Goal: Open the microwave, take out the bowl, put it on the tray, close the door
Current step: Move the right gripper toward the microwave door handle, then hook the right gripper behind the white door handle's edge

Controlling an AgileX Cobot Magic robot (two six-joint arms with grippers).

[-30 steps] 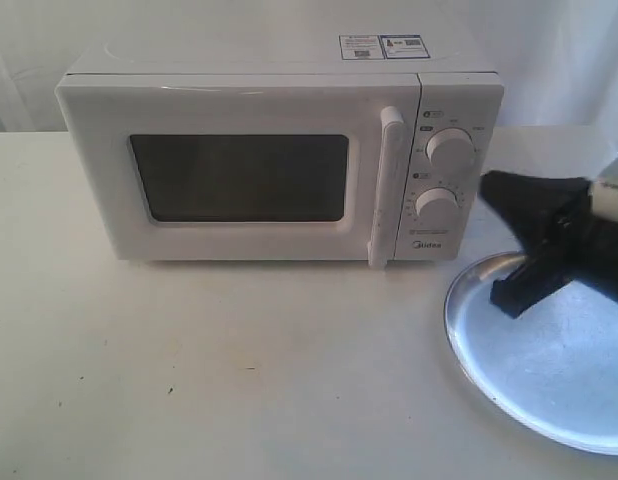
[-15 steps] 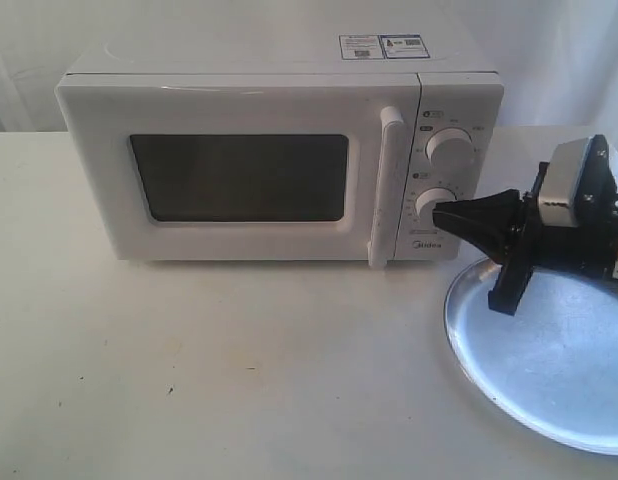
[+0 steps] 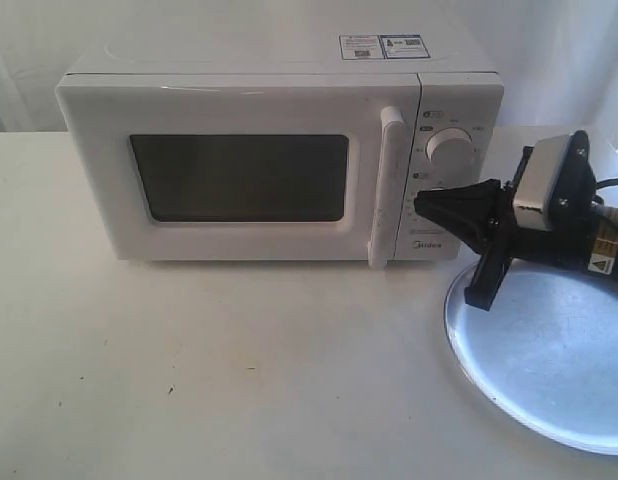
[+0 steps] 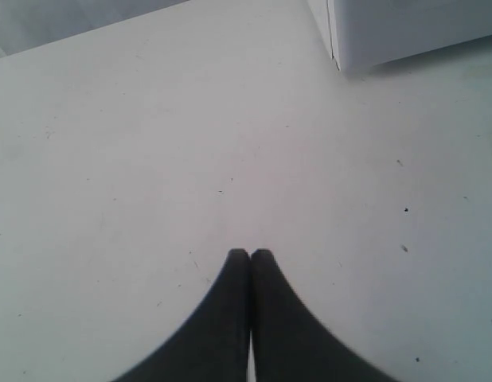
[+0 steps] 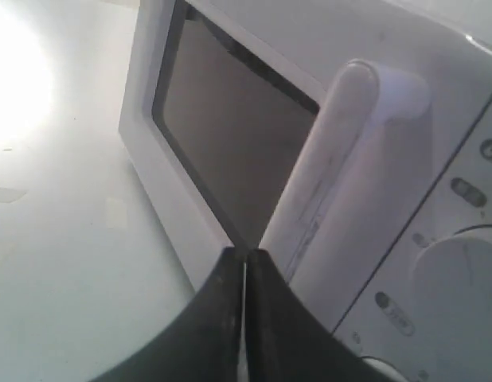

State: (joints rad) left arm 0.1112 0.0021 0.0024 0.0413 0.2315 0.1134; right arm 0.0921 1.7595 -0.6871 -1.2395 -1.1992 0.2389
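Shut door (image 3: 239, 178) blocks cavity; handle (image 3: 387, 185) near right gripper (image 3: 422, 203); bare table (image 3: 239, 350) before microwave (image 3: 189, 80) gives passage; tray (image 3: 549, 370) at right.

matte black tapered right gripper (image 3: 421, 206) | silver-grey rounded box on its wrist (image 3: 542, 180) | thin black cable (image 3: 611, 184) | yellow triangle warning label (image 3: 599, 263) | matching black left gripper (image 4: 250, 253)

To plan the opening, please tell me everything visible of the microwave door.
The door is a smooth white panel, plastic by its look, covering most of the microwave front. It has a dark rectangular window with rounded corners, through which nothing shows, and a tall white bar handle, upright along its right edge in the exterior view. It is closed. The shut right gripper points at the handle from the right, close to it, apparently without touching.
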